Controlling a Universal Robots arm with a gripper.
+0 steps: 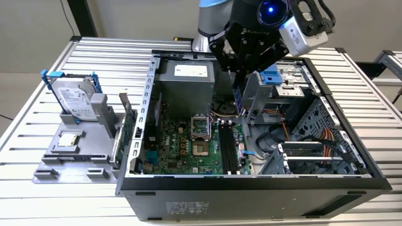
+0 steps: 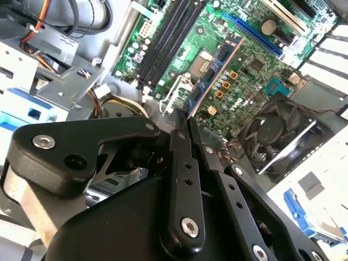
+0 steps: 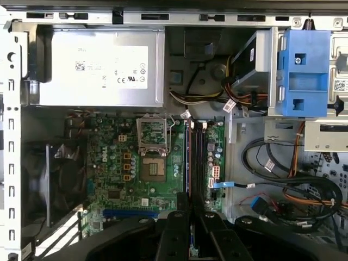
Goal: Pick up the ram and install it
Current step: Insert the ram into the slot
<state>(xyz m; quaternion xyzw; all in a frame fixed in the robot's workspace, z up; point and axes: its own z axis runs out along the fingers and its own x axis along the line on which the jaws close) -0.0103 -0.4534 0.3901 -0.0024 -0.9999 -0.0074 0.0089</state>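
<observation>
The work stood at the install step: the gripper, near the top centre of the exterior view, was clenched on the ram and hung over the open computer case.

In the second wrist view the ram showed as a thin blue strip with small black chips and a pinkish edge, running from the fingertips at frame centre up toward the upper right, seen edge-on against the green motherboard. In the exterior view it was a narrow blue sliver just below the black fingers, pointing down.

The long black memory slots lay at centre right in the first wrist view, straight above the fingers at the bottom centre (so the stick seemed roughly in line with them, though not yet seated). By judgement the next move called for matching the ram's edge to one slot along its whole length, then a straight, even press.

The case was perforated grey sheet metal; the power supply a dull silver box at upper left; the drive caddy glossy blue plastic at upper right. The gripper's links were matte black with bright screws.
</observation>
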